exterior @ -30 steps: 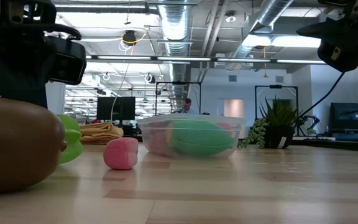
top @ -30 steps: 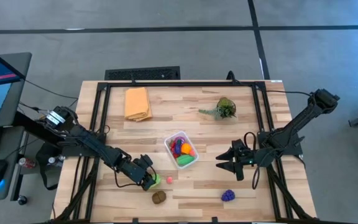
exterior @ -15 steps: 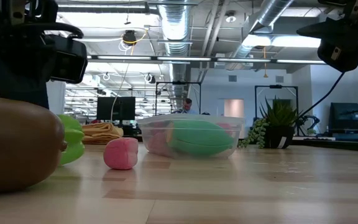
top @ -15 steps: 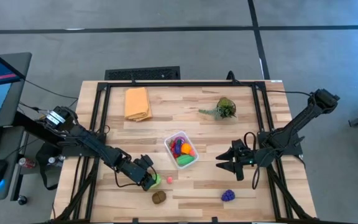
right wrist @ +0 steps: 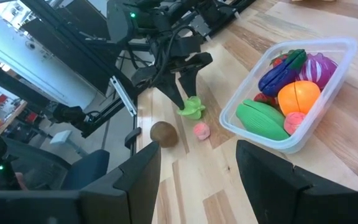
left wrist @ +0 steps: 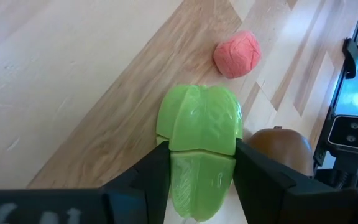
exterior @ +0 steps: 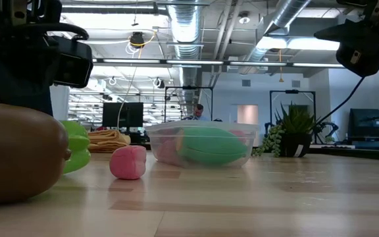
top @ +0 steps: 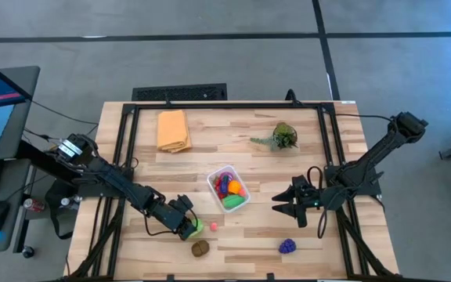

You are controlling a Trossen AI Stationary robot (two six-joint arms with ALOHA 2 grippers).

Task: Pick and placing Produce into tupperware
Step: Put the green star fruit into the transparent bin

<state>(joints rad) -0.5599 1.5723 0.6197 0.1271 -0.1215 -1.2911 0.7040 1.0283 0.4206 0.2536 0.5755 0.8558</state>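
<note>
A lobed green toy piece (left wrist: 199, 118) lies on the wood near the table's front left, with my left gripper (top: 188, 229) shut on it. A small pink piece (top: 213, 225) and a brown oval piece (top: 200, 247) lie close beside it, and a purple piece (top: 287, 246) lies farther right. The clear tupperware (top: 242, 181) stands mid-table, holding several coloured produce pieces. To the right of the tupperware my right gripper (top: 276, 208) hangs open above the table and holds nothing. My left gripper pinches the green piece between its two fingers, one on each side of its nearer half (left wrist: 170, 163). The fingers (left wrist: 157, 171) slant down at it from the table's left. The piece sits with its underside on the table (left wrist: 73, 112).
A folded orange-yellow cloth (top: 173, 130) lies at the far left, and a leafy green sprig (top: 282, 137) at the far right. Black frame rails (top: 124, 149) run along the table's sides. Bare wood stretches between the tupperware and the near edge.
In the low view my left gripper's dark housing has shifted a little above the green piece. The green piece, the other produce and my right gripper have stayed where they were.
</note>
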